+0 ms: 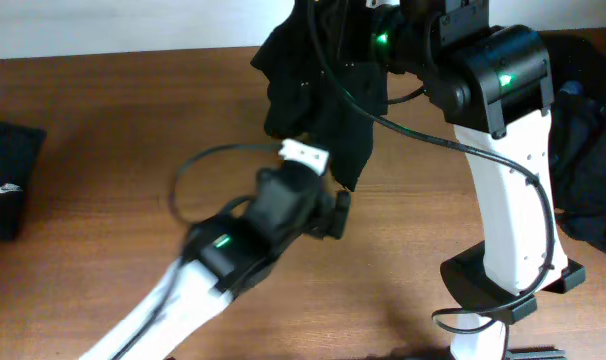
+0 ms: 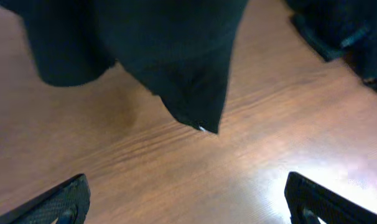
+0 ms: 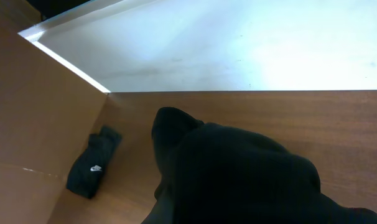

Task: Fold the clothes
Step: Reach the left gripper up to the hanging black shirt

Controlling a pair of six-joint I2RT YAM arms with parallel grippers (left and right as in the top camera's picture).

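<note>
Black soft-fabric garment (image 1: 318, 90) hangs at twelve o'clock, clamped in our closed right gripper (image 1: 375, 22); our left gripper (image 2: 188, 208) gapes wide, empty, near its drooping corner.

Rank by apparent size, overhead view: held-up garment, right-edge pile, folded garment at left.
1. held-up garment, but it hangs nearer the camera, so its lead is unsure.
2. right-edge pile, cropped by the frame.
3. folded garment, also cropped.

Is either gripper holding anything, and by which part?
The right gripper holds the black garment bunched at its top; exact spot hidden. The left gripper is open, holding nothing.
</note>
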